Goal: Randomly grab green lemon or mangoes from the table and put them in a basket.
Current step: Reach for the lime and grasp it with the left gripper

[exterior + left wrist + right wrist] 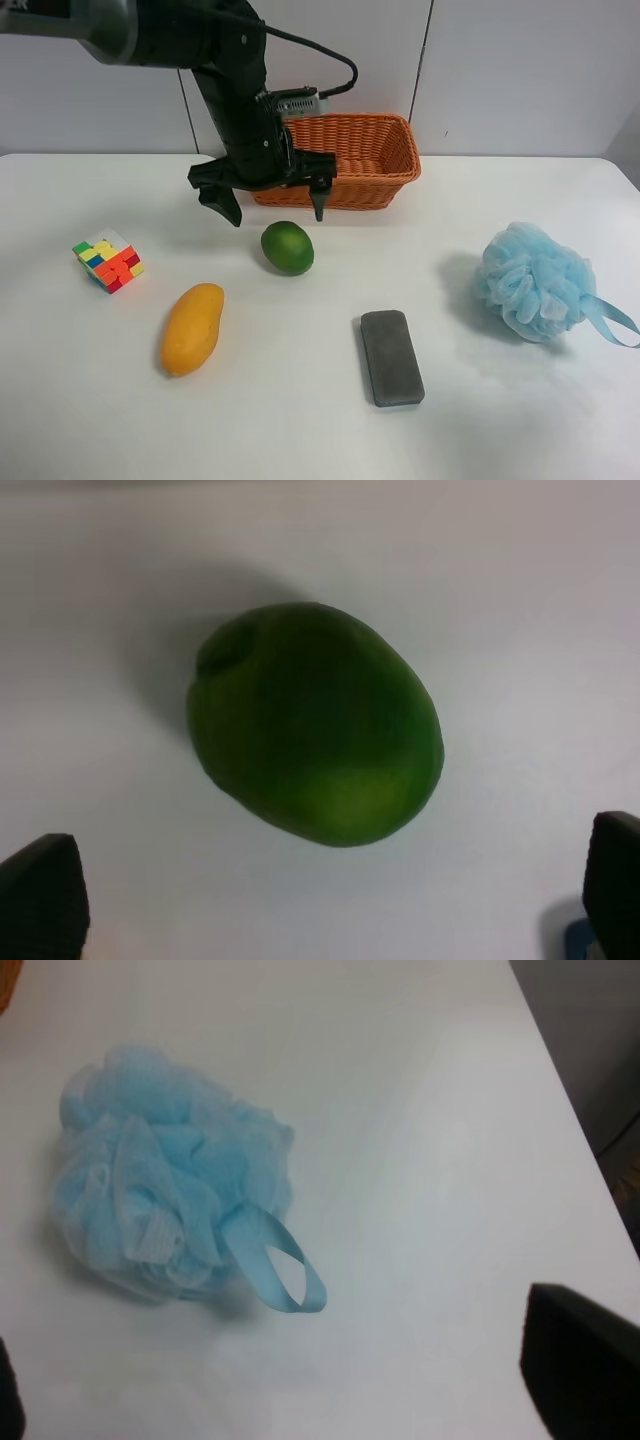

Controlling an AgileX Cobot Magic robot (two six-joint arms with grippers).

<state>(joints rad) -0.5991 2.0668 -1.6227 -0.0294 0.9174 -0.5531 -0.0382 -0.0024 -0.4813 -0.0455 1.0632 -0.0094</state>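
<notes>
The green lemon (287,247) lies on the white table (300,430) in front of the orange-brown wicker basket (395,160). My left gripper (276,213) hangs open just above and behind the lemon, one finger to each side. In the left wrist view the lemon (315,725) fills the middle, between the spread fingertips of the gripper (325,900), untouched. The yellow-orange mango (191,328) lies at the front left, apart from both grippers. My right gripper (290,1405) is open and empty over bare table; its arm is outside the exterior high view.
A coloured puzzle cube (108,261) sits left of the mango. A grey block (391,357) lies at the front centre. A light blue bath pouf (535,282) with a ribbon loop lies at the right, and shows in the right wrist view (170,1190).
</notes>
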